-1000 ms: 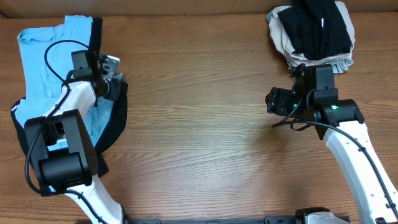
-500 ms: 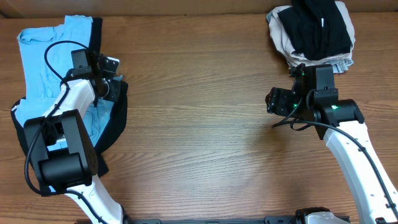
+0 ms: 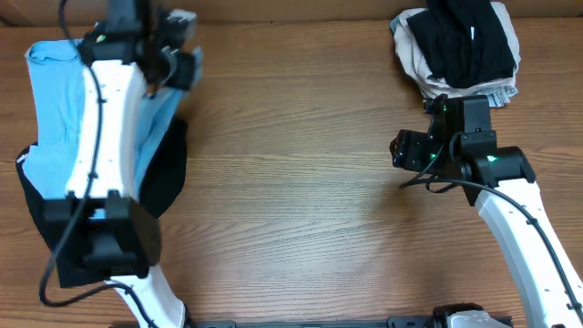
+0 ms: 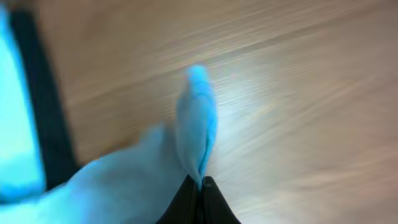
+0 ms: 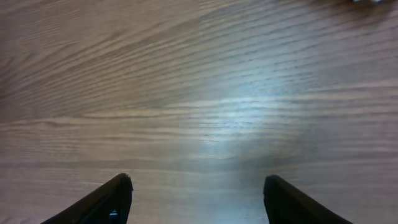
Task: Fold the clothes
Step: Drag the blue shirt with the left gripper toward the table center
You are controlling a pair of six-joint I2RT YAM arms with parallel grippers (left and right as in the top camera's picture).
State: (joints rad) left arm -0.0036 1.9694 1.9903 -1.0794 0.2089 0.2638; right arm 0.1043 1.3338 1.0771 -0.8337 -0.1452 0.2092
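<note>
A light blue T-shirt (image 3: 55, 100) lies at the far left of the table on top of a larger black garment (image 3: 164, 169). My left gripper (image 3: 182, 32) is raised near the table's back edge and is shut on a fold of the light blue T-shirt (image 4: 198, 124), which hangs from the jaws in the blurred left wrist view. My right gripper (image 3: 405, 148) is open and empty over bare wood at the right; its fingertips (image 5: 118, 190) show wide apart in the right wrist view.
A pile of folded clothes, black (image 3: 465, 41) on top of beige (image 3: 410, 55), sits at the back right corner just behind my right arm. Bare wooden table (image 3: 301, 182) spans the middle.
My left gripper has lifted and moved toward the back edge, pulling a fold of the light blue T-shirt up off the black garment. The right arm has not moved.
</note>
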